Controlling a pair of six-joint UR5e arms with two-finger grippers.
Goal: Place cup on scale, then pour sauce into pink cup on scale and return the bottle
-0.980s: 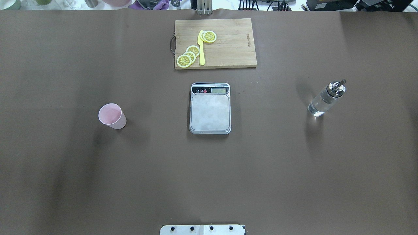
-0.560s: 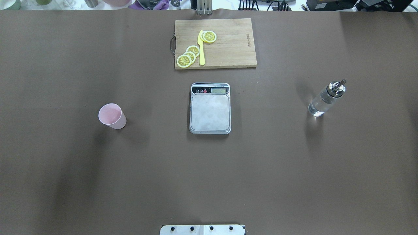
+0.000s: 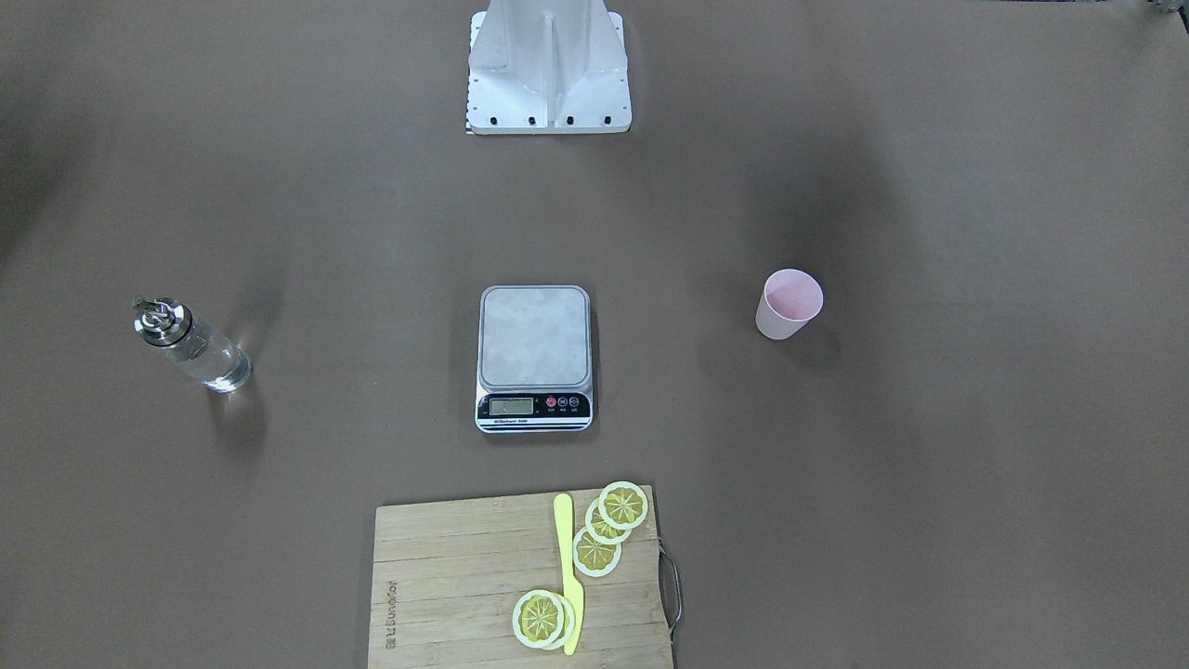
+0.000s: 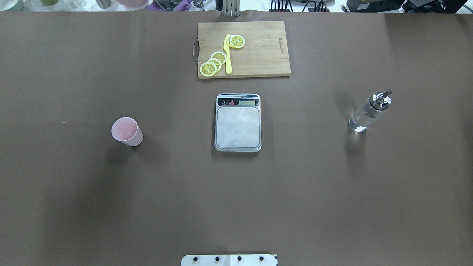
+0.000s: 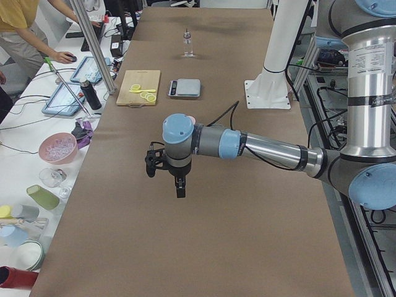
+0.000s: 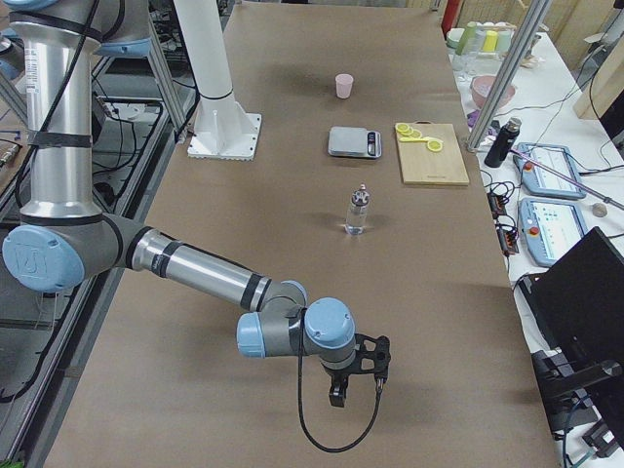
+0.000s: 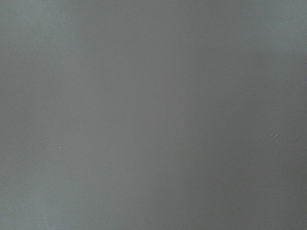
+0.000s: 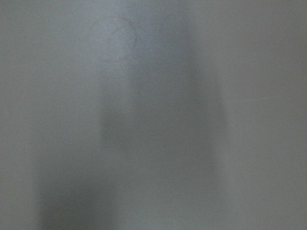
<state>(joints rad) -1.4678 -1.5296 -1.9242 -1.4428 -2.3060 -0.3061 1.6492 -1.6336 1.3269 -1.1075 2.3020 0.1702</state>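
The left pincer (image 5: 164, 179) and the right pincer (image 6: 357, 390) hang over the two ends of the table (image 4: 74, 203), and both are spread wide open, while the cup (image 4: 126, 131) stands past the left pincer, the bottle (image 4: 367, 112) past the right pincer, and the scale (image 4: 238, 127) between cup and bottle.

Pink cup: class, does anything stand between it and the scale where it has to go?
Nothing visible does. The cup stands apart from the scale, with only bare table between them. The cutting board lies beyond the scale and the bottle on its other side, both off that path.
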